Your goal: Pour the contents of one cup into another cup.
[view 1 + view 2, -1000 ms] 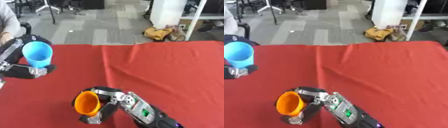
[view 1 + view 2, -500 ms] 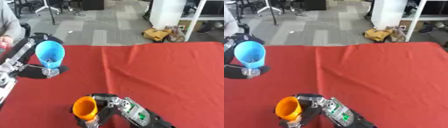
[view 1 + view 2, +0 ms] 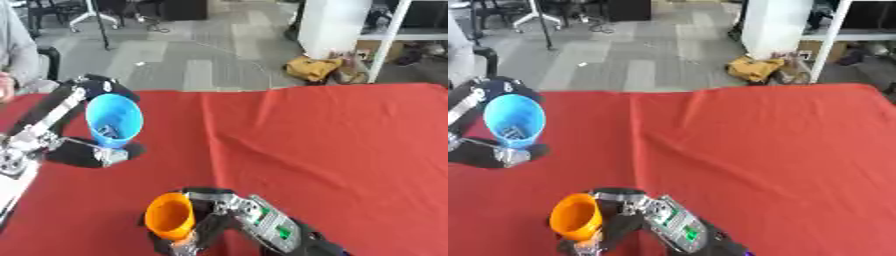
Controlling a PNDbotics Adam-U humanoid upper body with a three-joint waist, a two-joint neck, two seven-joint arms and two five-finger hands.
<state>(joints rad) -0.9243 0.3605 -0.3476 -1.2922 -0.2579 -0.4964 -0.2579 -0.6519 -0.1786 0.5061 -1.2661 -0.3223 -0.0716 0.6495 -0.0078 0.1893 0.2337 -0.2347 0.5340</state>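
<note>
My left hand (image 3: 85,150) is shut on a blue cup (image 3: 114,120), held above the red table at the left and tilted so its mouth faces the camera. Small grey bits show inside the blue cup. My right hand (image 3: 219,220) is shut on an orange cup (image 3: 170,217) low at the front, a little left of centre, its mouth also turned toward the camera. The blue cup is up and to the left of the orange cup, with a clear gap between them.
The red table (image 3: 332,145) fills the middle and right. Beyond its far edge lies grey floor with a yellow bag (image 3: 317,68) and white shelving (image 3: 337,25). A person's grey sleeve (image 3: 16,50) shows at the far left.
The blue cup in my left hand has moved right, toward the centre, and tilted further. The orange cup in my right hand stays low at the front.
</note>
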